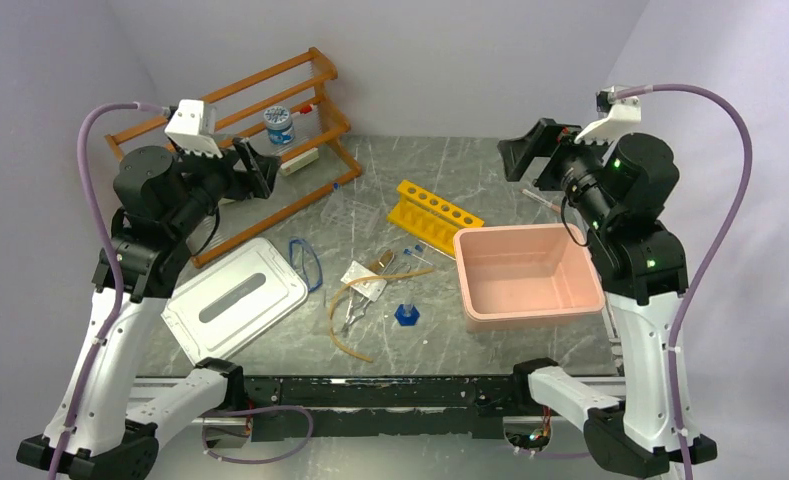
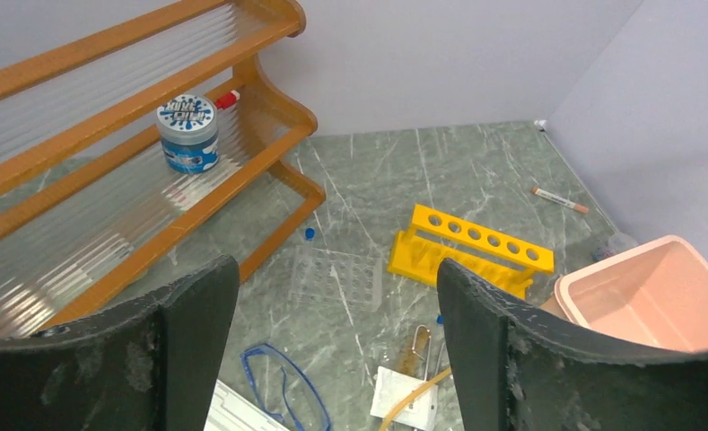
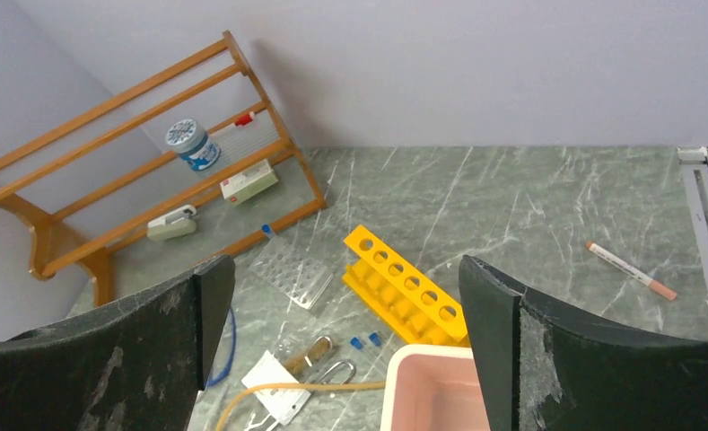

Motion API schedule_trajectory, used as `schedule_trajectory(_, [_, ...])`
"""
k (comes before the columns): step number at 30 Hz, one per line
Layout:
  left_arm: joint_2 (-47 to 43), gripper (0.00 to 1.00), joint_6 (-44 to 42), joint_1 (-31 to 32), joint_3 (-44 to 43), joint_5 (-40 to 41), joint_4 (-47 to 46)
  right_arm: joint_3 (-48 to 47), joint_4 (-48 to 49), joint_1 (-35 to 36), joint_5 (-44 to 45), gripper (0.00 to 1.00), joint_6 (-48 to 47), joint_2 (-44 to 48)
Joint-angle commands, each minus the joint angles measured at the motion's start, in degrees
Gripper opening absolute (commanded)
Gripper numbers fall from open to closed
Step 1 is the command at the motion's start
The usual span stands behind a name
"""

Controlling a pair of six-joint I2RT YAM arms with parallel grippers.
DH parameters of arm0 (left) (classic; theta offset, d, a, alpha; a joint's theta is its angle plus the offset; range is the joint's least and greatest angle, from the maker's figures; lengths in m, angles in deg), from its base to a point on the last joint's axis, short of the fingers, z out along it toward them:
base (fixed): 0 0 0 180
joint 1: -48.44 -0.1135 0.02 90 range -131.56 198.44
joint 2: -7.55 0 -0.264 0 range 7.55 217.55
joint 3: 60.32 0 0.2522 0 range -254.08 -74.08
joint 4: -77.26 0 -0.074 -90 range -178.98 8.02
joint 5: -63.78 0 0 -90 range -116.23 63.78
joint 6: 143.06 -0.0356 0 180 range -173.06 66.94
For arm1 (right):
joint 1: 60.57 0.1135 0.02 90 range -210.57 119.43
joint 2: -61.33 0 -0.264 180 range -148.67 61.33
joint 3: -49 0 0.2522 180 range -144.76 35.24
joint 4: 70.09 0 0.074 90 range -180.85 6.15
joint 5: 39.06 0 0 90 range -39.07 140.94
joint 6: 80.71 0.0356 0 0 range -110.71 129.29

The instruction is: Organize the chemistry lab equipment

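While both arms hung high, the scuffed black jaws of the left gripper (image 2: 336, 269) and right gripper (image 3: 345, 265) stood spread and empty. Between them, farther off, the smooth tan rubber hose (image 3: 323, 387) curved, its loop cut off at the frame's edge.

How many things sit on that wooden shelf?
4: a jar and a red-capped stick higher up, a white box and a white gadget lower down. Others may be hidden.

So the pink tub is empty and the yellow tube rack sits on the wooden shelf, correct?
Not quite: the yellow tube rack sits on the table, left of the pink tub, not on the wooden shelf. The top view shows this. The tub is empty.
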Motion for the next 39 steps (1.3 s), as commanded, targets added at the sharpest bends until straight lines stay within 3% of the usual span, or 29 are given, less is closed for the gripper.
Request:
schedule_trajectory(1, [-1.4,0.87,2.3,-0.6,1.2,0.0,-4.1,1.4,-0.5,-0.5,-2.1,0.99,-0.1,1.6])
schedule_trajectory(8, [-2.4,0.92,3.9,-0.3,4.2,-16.0,-11.2,7.1,0.7,1.4,-3.0,1.0,0.3,3.4])
schedule_trajectory(13, [-2.3,0.92,4.5,0.5,7.1,-24.0,-15.1,12.1,1.7,3.1,-8.4,1.0,-1.0,4.2])
schedule_trajectory(17, [-1.6,0.92,5.9,1.9,10.5,-26.7,-17.0,16.7,3.2,5.1,-17.7,0.89,0.3,2.8])
schedule_trajectory(19, [-1.2,0.92,7.3,2.3,12.4,-25.6,-16.7,18.8,2.9,7.3,-18.2,0.82,1.1,1.4])
schedule_trajectory(31, [-1.6,0.89,10.8,2.9,24.9,-18.5,-18.1,33.2,4.3,41.0,12.5,0.77,7.1,-4.5])
schedule_trajectory(39, [-0.1,0.88,10.7,3.1,26.4,-18.3,-19.2,36.4,3.5,50.3,25.0,0.75,10.3,-10.8])
